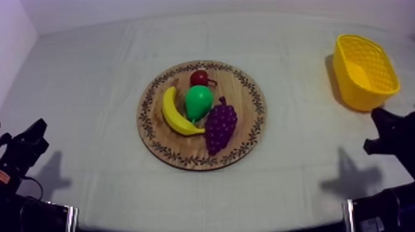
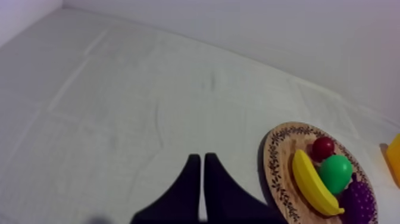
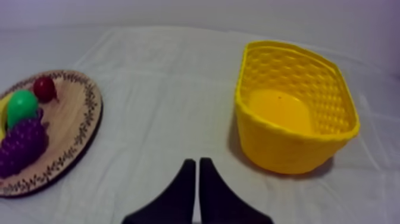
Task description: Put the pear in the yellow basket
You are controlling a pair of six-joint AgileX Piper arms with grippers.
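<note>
— What sort of place is this?
— A lab-style test bench: a table (image 1: 92, 92) under a plain grey-white cloth (image 1: 296, 185), with bare pale walls (image 2: 268, 30) behind.
— Anything else?
— Toy fruit (image 1: 199, 102) on a wooden board (image 1: 247, 99) mid-table, and a yellow basket (image 1: 364, 71) near the far right corner.

- Top view: high above the table (image 1: 86, 92), angled downward; covers the wooden board (image 1: 242, 92) and yellow basket (image 1: 353, 92).
- Left wrist view: low, faces mostly bare cloth, with the wooden board at the right.
- Right wrist view: low, near the yellow basket; shares the wooden board.
</note>
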